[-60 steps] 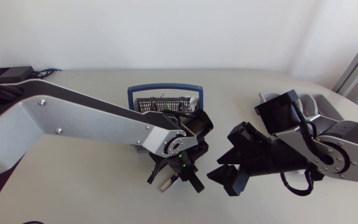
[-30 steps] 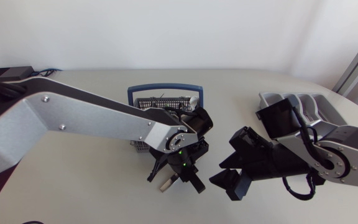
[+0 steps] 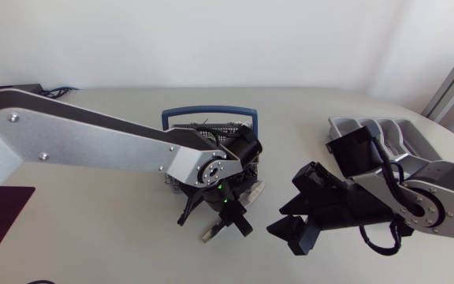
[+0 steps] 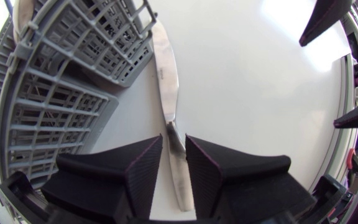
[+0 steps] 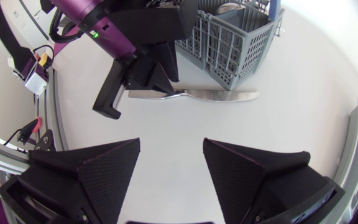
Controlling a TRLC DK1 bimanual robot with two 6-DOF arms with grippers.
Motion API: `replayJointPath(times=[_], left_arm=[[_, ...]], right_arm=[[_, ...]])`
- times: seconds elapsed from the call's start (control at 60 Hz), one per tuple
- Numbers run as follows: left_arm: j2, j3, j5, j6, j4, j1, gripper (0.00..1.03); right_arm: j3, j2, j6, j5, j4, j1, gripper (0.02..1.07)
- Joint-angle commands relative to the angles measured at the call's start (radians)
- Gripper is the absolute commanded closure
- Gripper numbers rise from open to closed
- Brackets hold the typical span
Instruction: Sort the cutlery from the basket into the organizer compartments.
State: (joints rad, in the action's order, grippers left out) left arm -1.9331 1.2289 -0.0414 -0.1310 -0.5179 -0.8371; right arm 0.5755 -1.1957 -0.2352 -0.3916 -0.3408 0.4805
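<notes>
The left arm (image 3: pixel 93 146) sweeps in over the table (image 3: pixel 132 241), and there's the grey cutlery basket (image 3: pixel 184 134) with its blue handle, a few pieces standing inside. Just in front of it, the left gripper (image 4: pixel 174 142) is down low over a table knife (image 4: pixel 161 62). The knife lies flat on the tabletop, its blade running out ahead of the gripper and passing just beside the basket's corner, its handle back between the gripper's fingers. Is the gripper actually pinching that knife? From these angles I can't tell. Moving across, the right gripper (image 5: pixel 171 144) hangs above bare table with its fingers (image 5: pixel 89 171) spread wide and nothing between them, pointing towards the left gripper and the knife. It is near them but apart. Furthest over, behind the right arm, sits the grey organizer (image 3: pixel 396 131), its compartments partly hidden by the arm.
</notes>
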Motion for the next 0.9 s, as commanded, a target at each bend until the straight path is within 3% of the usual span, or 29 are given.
replayJointPath(times=[0.0, 0.717, 0.883], left_arm=[[0.008, -0.014, -0.011, 0.002, 0.002, 0.01, 0.69], [-0.138, 0.061, -0.061, 0.001, 0.032, -0.013, 0.67], [-0.139, 0.058, -0.061, -0.002, 0.03, -0.023, 0.82]], right_arm=[[-0.025, 0.005, -0.007, 0.0, -0.004, -0.006, 0.33], [-0.029, 0.01, -0.013, -0.003, -0.004, -0.014, 0.33], [-0.031, 0.01, -0.015, -0.004, -0.004, -0.014, 0.33]])
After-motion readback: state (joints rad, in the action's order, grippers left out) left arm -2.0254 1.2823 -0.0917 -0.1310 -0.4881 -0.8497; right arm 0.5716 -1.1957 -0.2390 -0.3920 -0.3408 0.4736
